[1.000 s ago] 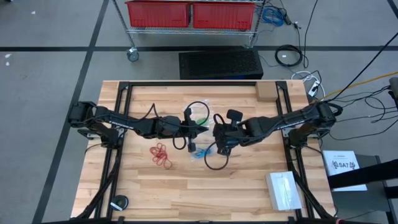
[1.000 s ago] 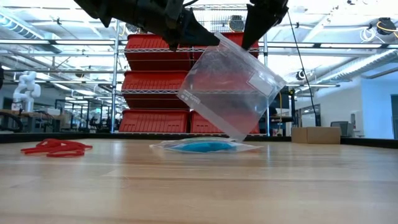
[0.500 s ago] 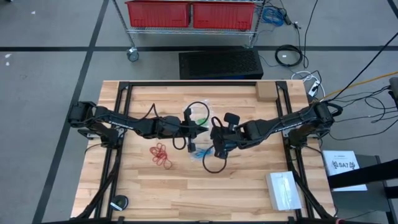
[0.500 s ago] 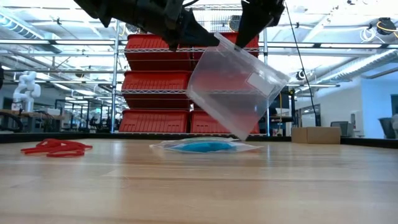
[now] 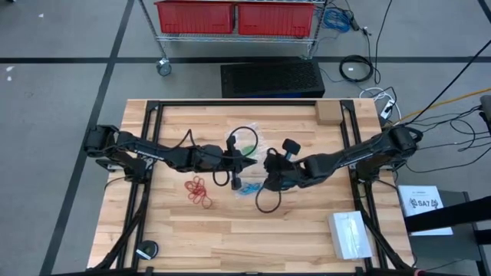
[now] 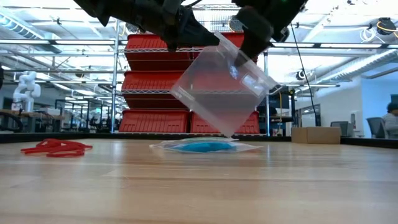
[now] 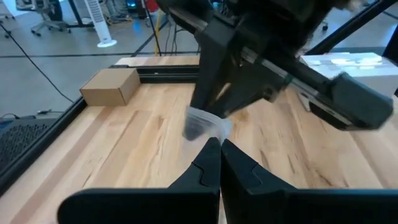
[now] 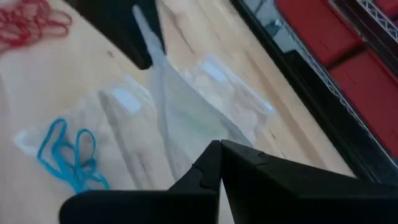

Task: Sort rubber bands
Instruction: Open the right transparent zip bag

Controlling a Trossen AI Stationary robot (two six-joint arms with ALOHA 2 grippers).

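Both grippers, left gripper (image 6: 177, 38) and right gripper (image 6: 249, 46), are pinched shut, the left on a top corner of a clear plastic bag (image 6: 221, 93) hanging mid-table, the right with its tips at the bag's top edge. Blue rubber bands (image 6: 202, 147) lie bagged beneath; red rubber bands (image 6: 55, 147) lie loose well aside. Bands look light, floppy, tangle-prone (pinch a bunched strand).

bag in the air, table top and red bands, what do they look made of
Bag: thin clear plastic film, probably; the red bins show through it and it creases.
Table top: pale wood strips, matte, with visible grain.
Red bands: thin loops lying limp in a tangle, likely rubber.
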